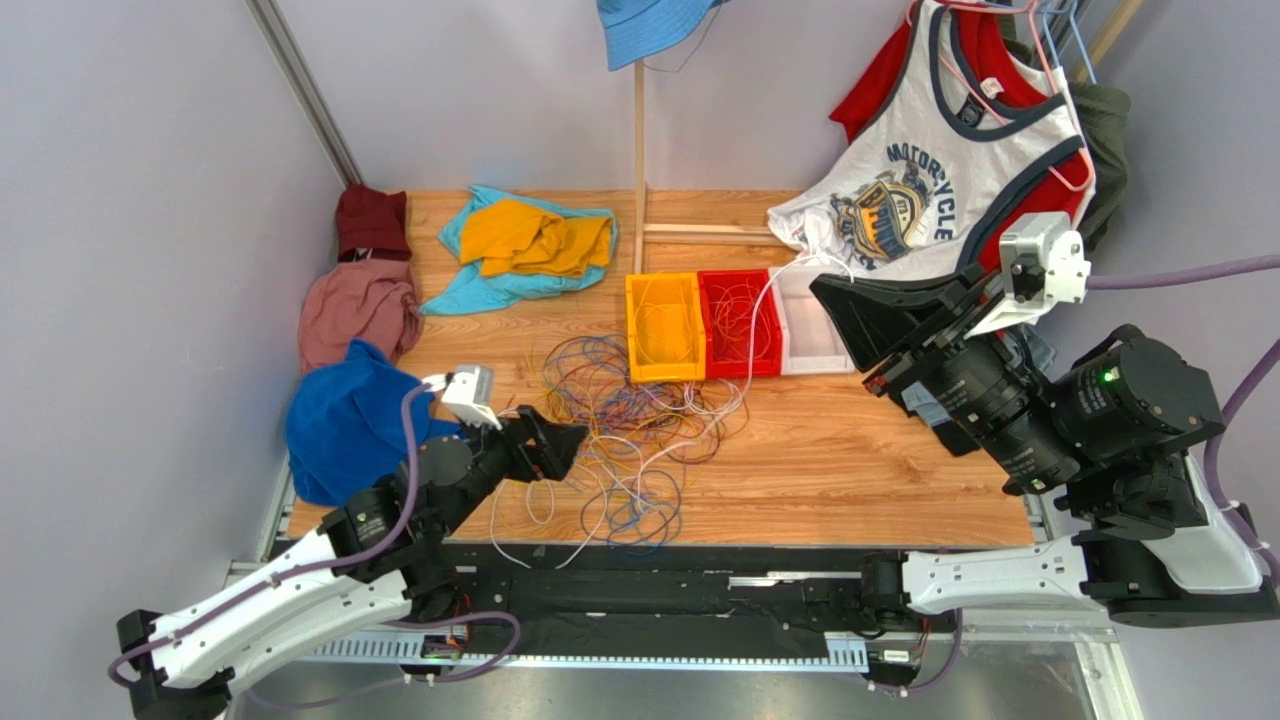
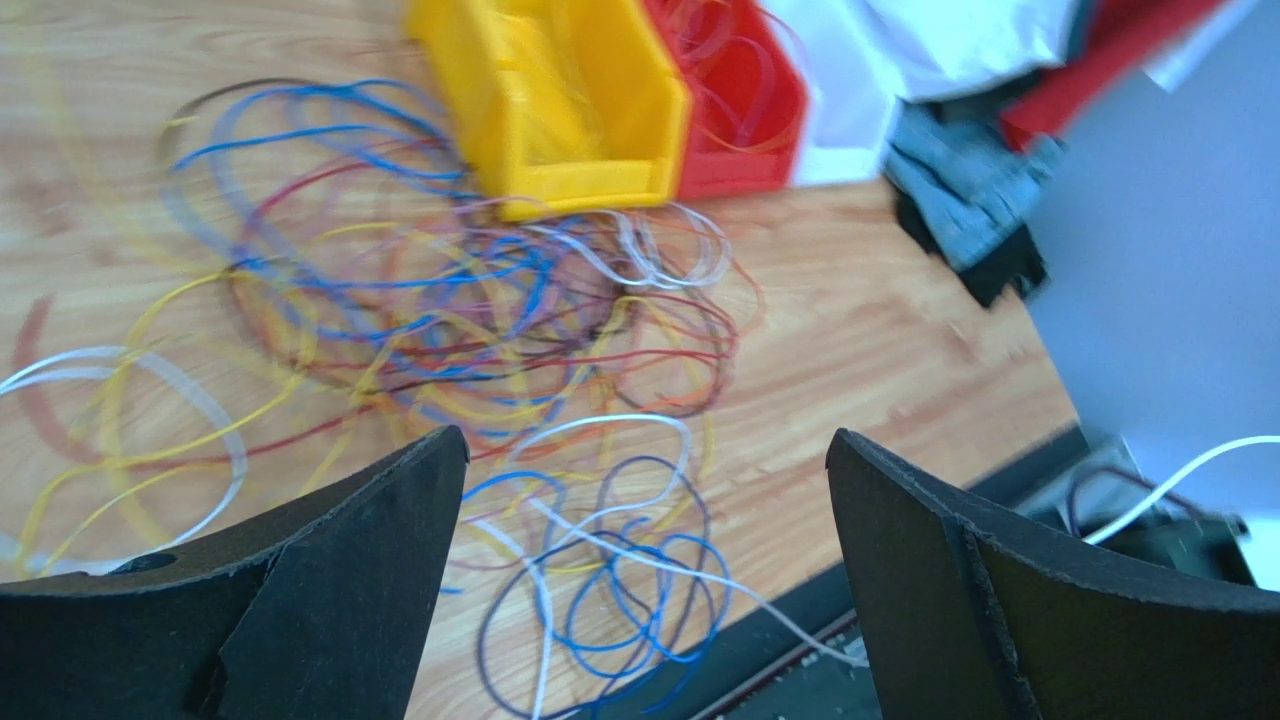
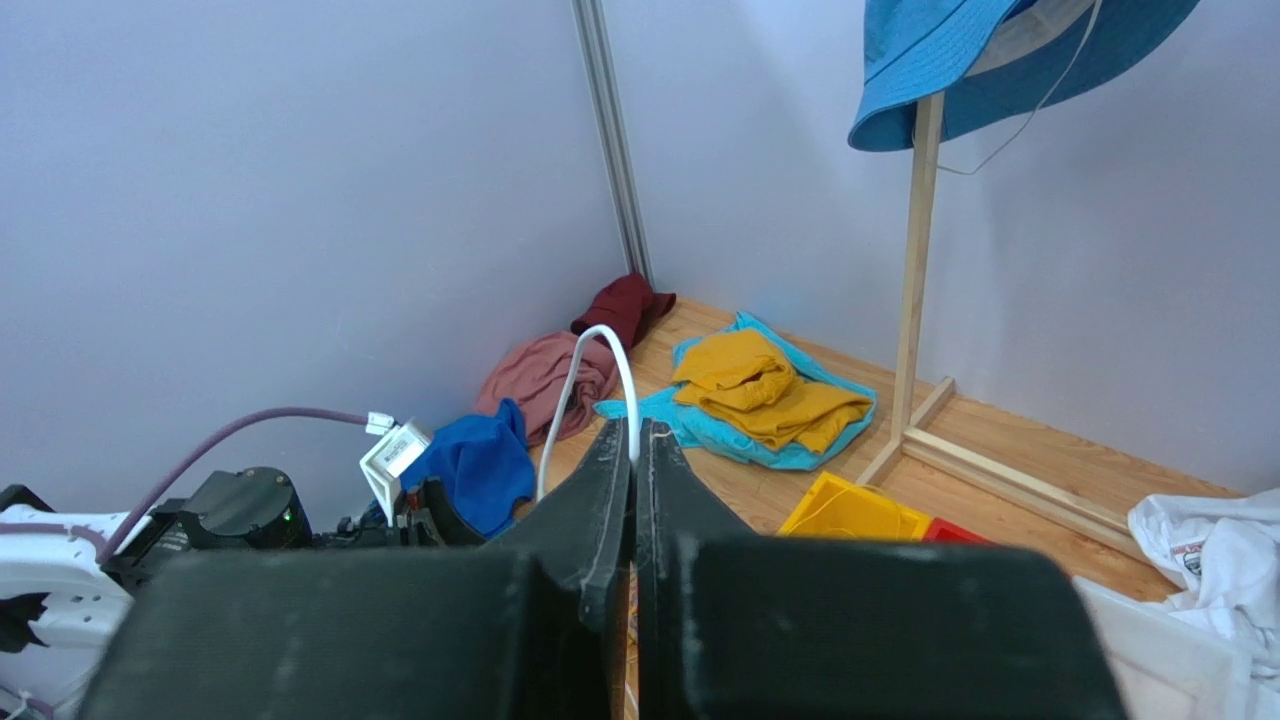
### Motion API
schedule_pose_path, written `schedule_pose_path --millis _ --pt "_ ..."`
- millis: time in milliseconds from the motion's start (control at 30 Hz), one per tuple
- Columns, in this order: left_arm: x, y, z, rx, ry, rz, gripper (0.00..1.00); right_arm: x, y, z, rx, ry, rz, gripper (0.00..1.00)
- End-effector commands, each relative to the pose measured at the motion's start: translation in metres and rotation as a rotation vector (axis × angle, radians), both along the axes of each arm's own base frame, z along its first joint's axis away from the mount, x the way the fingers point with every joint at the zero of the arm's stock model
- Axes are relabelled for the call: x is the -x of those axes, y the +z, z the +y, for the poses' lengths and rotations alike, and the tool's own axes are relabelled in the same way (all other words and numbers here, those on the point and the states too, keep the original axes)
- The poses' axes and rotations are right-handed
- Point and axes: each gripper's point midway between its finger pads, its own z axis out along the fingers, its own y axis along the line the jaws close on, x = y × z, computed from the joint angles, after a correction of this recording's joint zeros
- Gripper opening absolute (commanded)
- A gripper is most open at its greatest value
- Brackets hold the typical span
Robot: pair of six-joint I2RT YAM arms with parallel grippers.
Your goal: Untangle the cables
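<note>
Multicoloured cables (image 1: 639, 428) lie tangled near the table's (image 1: 902, 465) near edge, just before 3 bins: yellow bin (image 1: 664, 327), red bin (image 1: 739, 323), white bin (image 1: 812, 342). The left gripper (image 2: 646, 465) hangs over the tangle, released and empty. The right gripper (image 3: 633, 428), raised above the white bin, is clenched on a white cable (image 3: 600, 330). Heaped clothes (image 1: 346, 428) crowd the left edge.

Left gripper (image 2: 642, 458) hangs with jaws wide apart over the tangled cables (image 2: 451, 308) (white, yellow, blue, red, purple loops, partly blurred) spread on the wooden table (image 2: 917, 338), yellow bin (image 2: 564, 105) and red bin (image 2: 747, 128) side by side just beyond the pile.
</note>
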Motion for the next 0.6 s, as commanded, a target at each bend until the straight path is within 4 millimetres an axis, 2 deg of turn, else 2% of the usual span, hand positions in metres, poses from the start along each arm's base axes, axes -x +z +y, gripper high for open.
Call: schedule_pose_path --millis 0,67,100,233,267,300,433,567 --pt "0.010 0.030 -0.059 0.005 -0.305 -0.177 0.99 0.002 -0.004 -0.005 0.013 0.007 0.013 0.00" --pt "0.012 0.028 -0.071 -0.016 -0.360 -0.167 0.99 0.002 -0.001 -0.008 0.009 0.009 0.013 0.00" --pt "0.015 0.017 -0.082 -0.037 -0.411 -0.135 0.99 0.003 -0.003 -0.008 0.020 0.010 0.015 0.00" --pt "0.026 0.024 -0.109 0.042 -0.527 -0.156 0.99 0.003 -0.002 -0.012 0.018 0.008 0.012 0.00" --pt "0.028 0.020 -0.111 0.051 -0.540 -0.155 0.99 0.003 -0.003 -0.013 0.017 0.008 0.013 0.00" --pt "0.030 0.027 -0.115 0.080 -0.559 -0.176 0.99 0.003 -0.003 -0.014 0.016 0.007 0.013 0.00" --pt "0.036 0.031 -0.121 0.111 -0.602 -0.216 0.99 0.004 -0.005 -0.019 0.015 0.005 0.012 0.00" --pt "0.038 0.028 -0.130 0.109 -0.633 -0.229 0.99 0.004 -0.008 -0.018 0.017 0.010 0.014 0.00"
